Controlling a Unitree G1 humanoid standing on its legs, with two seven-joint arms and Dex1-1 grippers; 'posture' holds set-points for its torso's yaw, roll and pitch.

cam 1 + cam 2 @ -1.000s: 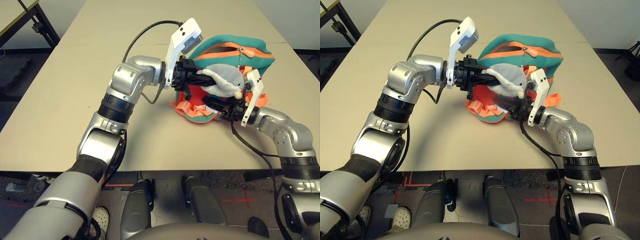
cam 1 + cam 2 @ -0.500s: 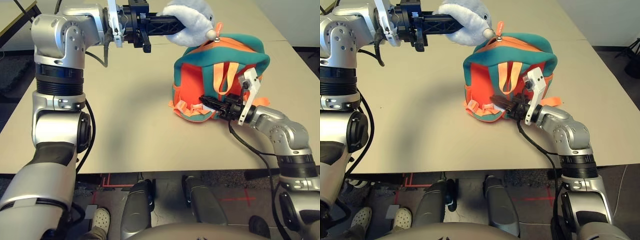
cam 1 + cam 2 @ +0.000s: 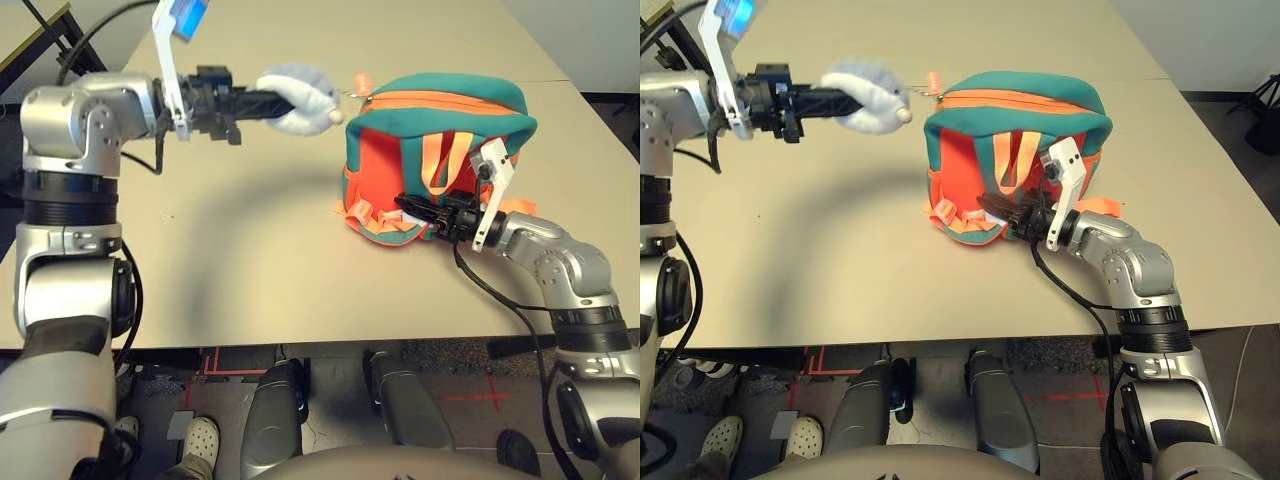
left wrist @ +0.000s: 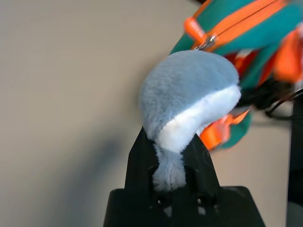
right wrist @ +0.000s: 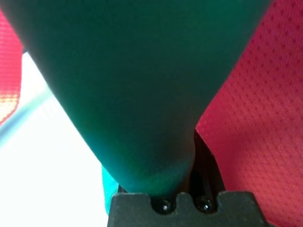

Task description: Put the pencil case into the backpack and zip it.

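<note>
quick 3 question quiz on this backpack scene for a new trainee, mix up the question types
1. True or false: the left gripper is shut on the grey plush animal joined to the zip pull of the small orange backpack with teal trim.
2. What does the right gripper hold? A) a white pencil case B) the backpack's lower teal edge C) nothing
3. Fill in: the zip along the backpack's top looks ____.

Key:
1. True; the wrist view shows the plush's tail pinched between the black fingers.
2. B
3. Closed; the orange zip pull sits at the end towards the left gripper.
</note>
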